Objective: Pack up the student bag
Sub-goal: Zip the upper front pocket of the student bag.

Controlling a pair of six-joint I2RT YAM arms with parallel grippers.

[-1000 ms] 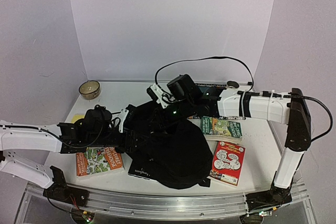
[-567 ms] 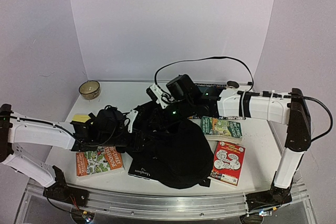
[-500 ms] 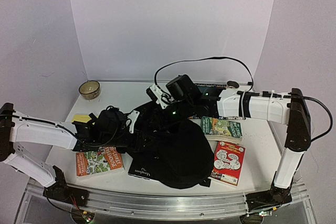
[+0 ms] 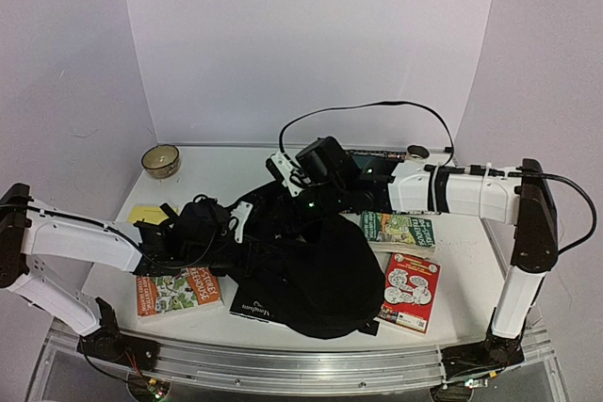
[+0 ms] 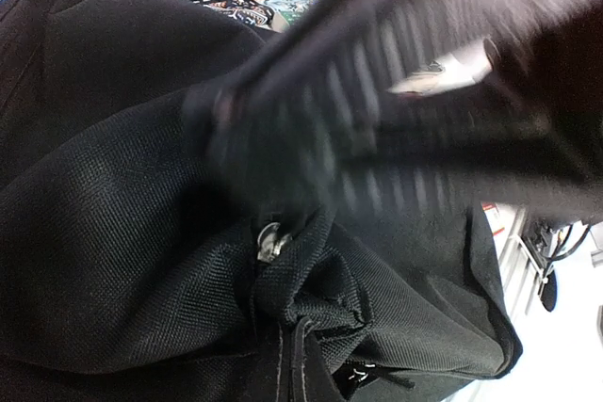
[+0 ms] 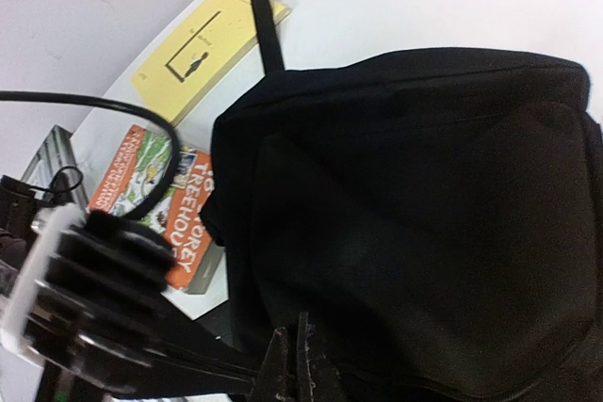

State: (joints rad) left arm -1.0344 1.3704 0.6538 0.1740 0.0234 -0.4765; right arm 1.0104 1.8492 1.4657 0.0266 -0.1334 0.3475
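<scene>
Sam: At the tip of the left gripper (image 5: 259, 171), were the fingers apart?

Mia: No, they were together. They looked sharp and lay right on the black cloth of the student bag (image 5: 122, 195), just below a small silver zip pull (image 5: 270, 242). I could not tell if any cloth was caught between them.

Sam: And the right gripper (image 6: 301, 360)?

Mia: Its fingers were together too, with the tips down at the bag's cloth. I could not tell if they pinched it.

Sam: Where was the bag?

Mia: It lay in a big soft heap in the middle of the white table (image 4: 226, 162). The left gripper was at its left side and the right one at its far side.

Sam: What lay around it?

Mia: An orange book (image 4: 179, 291) was just beside it on the left. A yellow book (image 6: 203, 49) lay farther back, with a black strap (image 6: 267, 30) across its corner. A green book (image 4: 398, 229) and a red book (image 4: 409, 291) lay on the right. A small bowl (image 4: 161, 160) stood well apart in the far left corner.
</scene>
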